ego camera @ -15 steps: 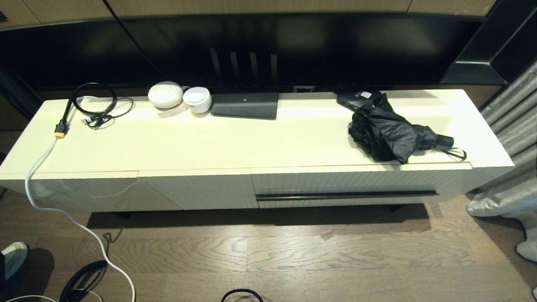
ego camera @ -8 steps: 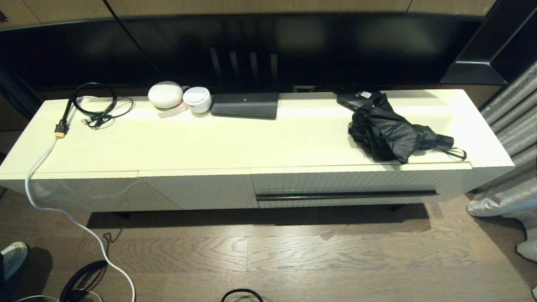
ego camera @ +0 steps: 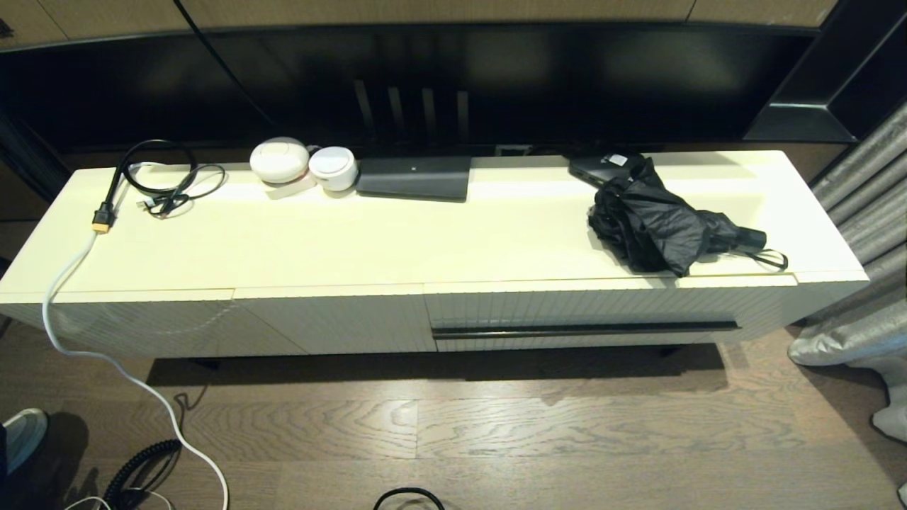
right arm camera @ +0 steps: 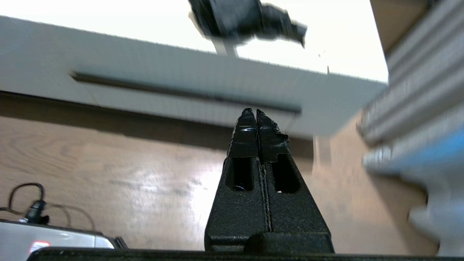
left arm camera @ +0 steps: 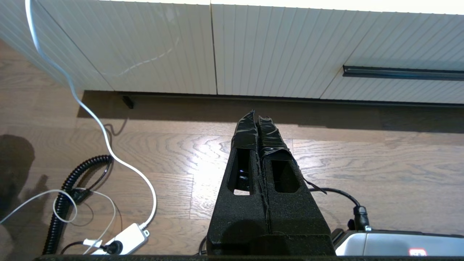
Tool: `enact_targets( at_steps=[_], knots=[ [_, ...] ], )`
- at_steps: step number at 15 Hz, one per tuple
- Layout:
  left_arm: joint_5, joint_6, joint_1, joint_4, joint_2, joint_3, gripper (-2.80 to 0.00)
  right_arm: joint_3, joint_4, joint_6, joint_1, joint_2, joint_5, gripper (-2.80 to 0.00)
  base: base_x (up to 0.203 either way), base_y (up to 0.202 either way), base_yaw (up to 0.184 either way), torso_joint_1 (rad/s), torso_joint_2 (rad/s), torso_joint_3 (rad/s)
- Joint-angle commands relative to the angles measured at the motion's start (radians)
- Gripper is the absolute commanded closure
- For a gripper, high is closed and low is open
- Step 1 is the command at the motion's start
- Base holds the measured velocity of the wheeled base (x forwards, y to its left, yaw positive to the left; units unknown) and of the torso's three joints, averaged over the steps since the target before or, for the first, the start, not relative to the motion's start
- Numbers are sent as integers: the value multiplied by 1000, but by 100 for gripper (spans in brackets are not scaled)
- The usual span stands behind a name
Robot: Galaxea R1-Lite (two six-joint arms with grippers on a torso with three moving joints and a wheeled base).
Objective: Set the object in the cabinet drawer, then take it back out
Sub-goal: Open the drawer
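Drawer (ego camera: 581, 312) closed, umbrella (ego camera: 662, 225) lying on surface (ego camera: 397, 241) above; both jaws clenched, empty, low over floor: right gripper (right arm camera: 252, 113) to part, hook handle bar (ego camera: 584, 330), pull straight outward.

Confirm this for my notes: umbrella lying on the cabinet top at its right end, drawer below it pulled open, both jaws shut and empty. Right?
One thing is off: the drawer is closed, its ribbed front flush with the neighbouring panels, as the head view shows. The rest holds: the umbrella lies on the cabinet top at its right end, and the left gripper and right gripper have jaws shut and empty.
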Motion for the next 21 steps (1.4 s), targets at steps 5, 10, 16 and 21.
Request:
enact_targets(
  at_steps=[5,10,16,21],
  knots=[
    [1,-1,0,0,0,0,0,-260,237,-206,0,149,99,0,0,0,0,0,0,0],
    [1,-1,-1,0,0,0,0,-456,259,-321,2,537,113,0,0,0,0,0,0,0],
    [1,-1,0,0,0,0,0,-767,318,-717,92,997,96,0,0,0,0,0,0,0],
    [1,-1,0,0,0,0,0,-893,316,-835,424,1237,-135,0,0,0,0,0,0,0]
  ],
)
